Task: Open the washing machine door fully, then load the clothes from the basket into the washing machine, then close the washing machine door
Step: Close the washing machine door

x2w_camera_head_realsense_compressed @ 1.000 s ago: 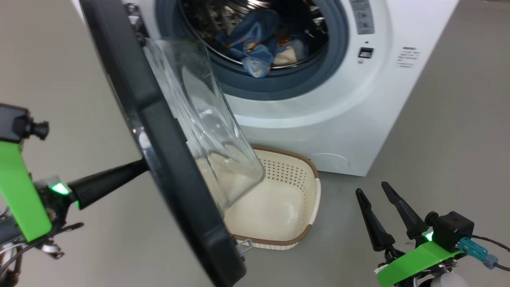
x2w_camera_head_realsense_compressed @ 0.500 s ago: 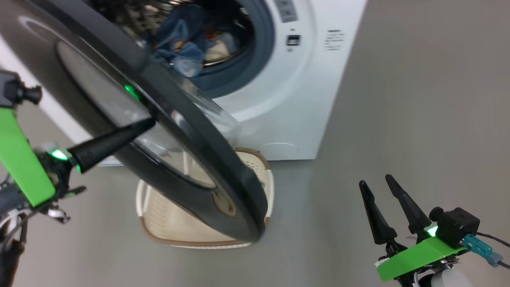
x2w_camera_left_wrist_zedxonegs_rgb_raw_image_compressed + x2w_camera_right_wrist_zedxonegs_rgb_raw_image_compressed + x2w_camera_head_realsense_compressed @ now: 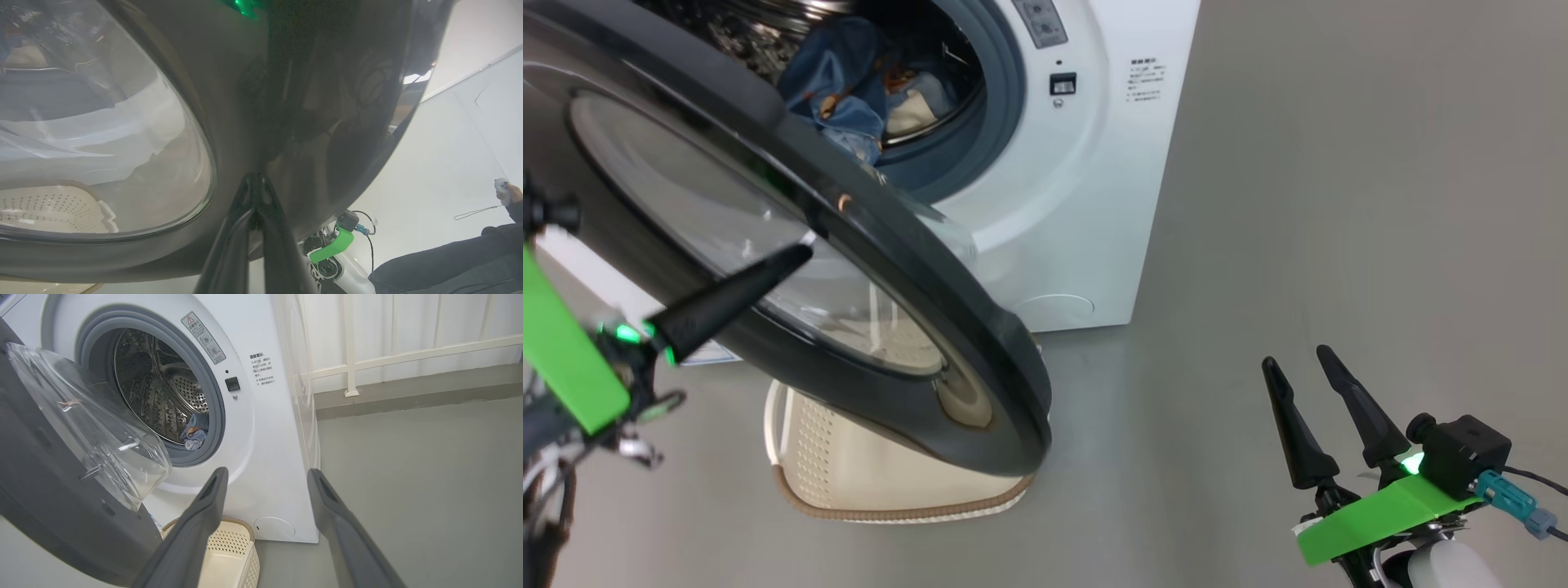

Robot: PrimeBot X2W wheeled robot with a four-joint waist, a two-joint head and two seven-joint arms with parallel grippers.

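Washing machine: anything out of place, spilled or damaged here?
One thing: a fold of the clothes hangs over the drum's front lip toward the gasket, where the half-shut door might pinch it. The basket stands upright, nothing spilled.

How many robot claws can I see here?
2. The left gripper, fingers together, touches the washing machine door with its tip. The right gripper, fingers apart, hangs above the floor at the head view's lower right.
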